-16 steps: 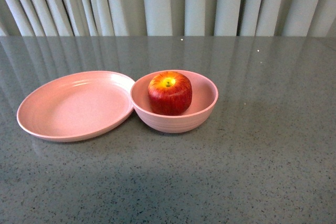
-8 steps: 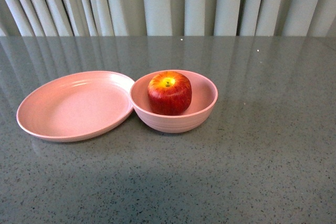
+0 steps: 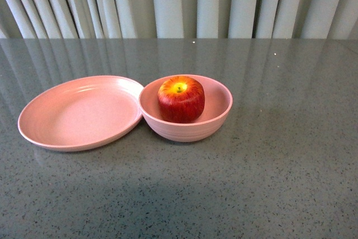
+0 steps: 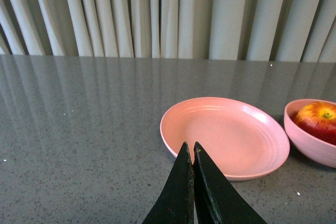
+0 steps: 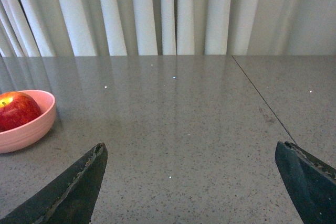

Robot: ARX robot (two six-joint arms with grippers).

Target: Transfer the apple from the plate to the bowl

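Note:
The red apple (image 3: pixel 180 98) with a yellow patch round its stem sits upright inside the deep pink bowl (image 3: pixel 215 121) at the table's middle. The flat pink plate (image 3: pixel 78 113) lies empty to the bowl's left, its rim touching the bowl. Neither arm shows in the front view. In the left wrist view my left gripper (image 4: pixel 190 148) is shut and empty, its tips over the near rim of the plate (image 4: pixel 226 135), with the apple (image 4: pixel 317 120) and bowl (image 4: pixel 311 142) at the edge. In the right wrist view my right gripper (image 5: pixel 191 150) is open and empty, away from the bowl (image 5: pixel 29 129) and apple (image 5: pixel 17 109).
The grey speckled table (image 3: pixel 279 166) runs to a pale pleated curtain (image 3: pixel 179 4) at the back. A thin seam (image 5: pixel 260 103) crosses the tabletop in the right wrist view.

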